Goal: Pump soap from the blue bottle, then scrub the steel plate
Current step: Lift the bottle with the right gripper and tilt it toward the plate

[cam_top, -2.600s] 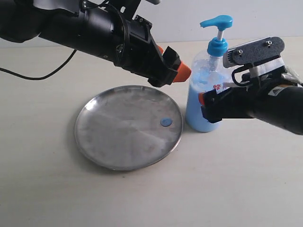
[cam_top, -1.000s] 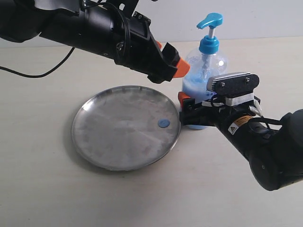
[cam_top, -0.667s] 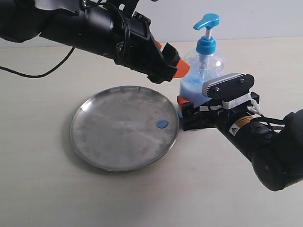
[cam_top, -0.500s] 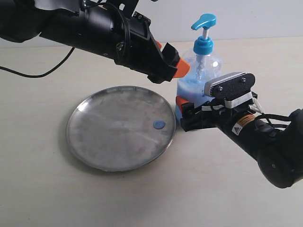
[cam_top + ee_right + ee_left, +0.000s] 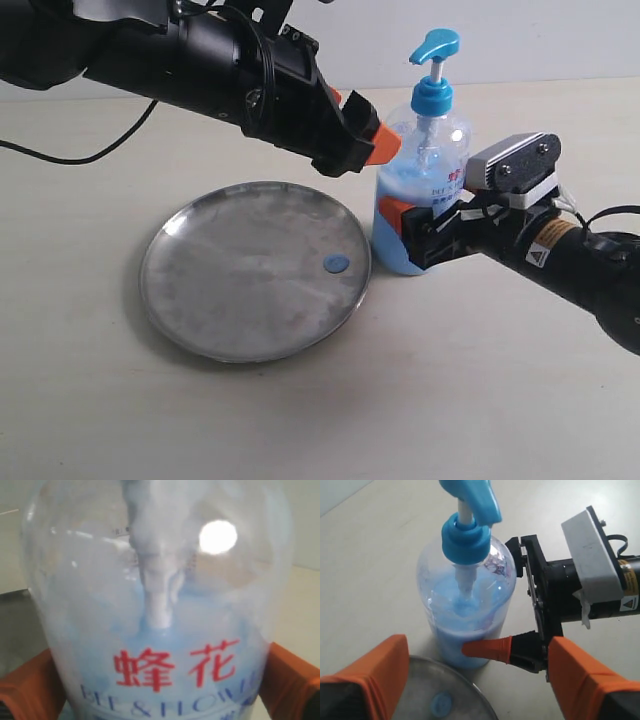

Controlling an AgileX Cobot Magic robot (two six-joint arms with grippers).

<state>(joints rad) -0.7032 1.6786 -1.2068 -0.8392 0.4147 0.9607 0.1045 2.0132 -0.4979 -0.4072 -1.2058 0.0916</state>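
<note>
The blue bottle (image 5: 420,190) stands upright on the table, right beside the steel plate's (image 5: 230,290) rim. A small blob of soap (image 5: 336,263) lies on the plate near that rim. My right gripper (image 5: 405,222) is shut on the bottle's lower body. Its orange fingers (image 5: 287,680) press the bottle (image 5: 160,605) from both sides. One of those fingers (image 5: 490,649) shows against the bottle (image 5: 465,605) in the left wrist view. My left gripper (image 5: 362,125) hangs open above the plate's far edge, left of the pump head (image 5: 437,45), holding nothing. Its view (image 5: 480,680) shows the plate (image 5: 420,692) and the soap (image 5: 441,703).
A black cable (image 5: 60,155) trails over the beige table at the far left. The left arm's thick black body (image 5: 200,60) stretches across the upper left, above the table. A pale wall rises behind the table.
The bottle leaned back in the right gripper a second ago and now stands upright, slightly further left. The plate was pushed a little left. The left arm has not moved.
</note>
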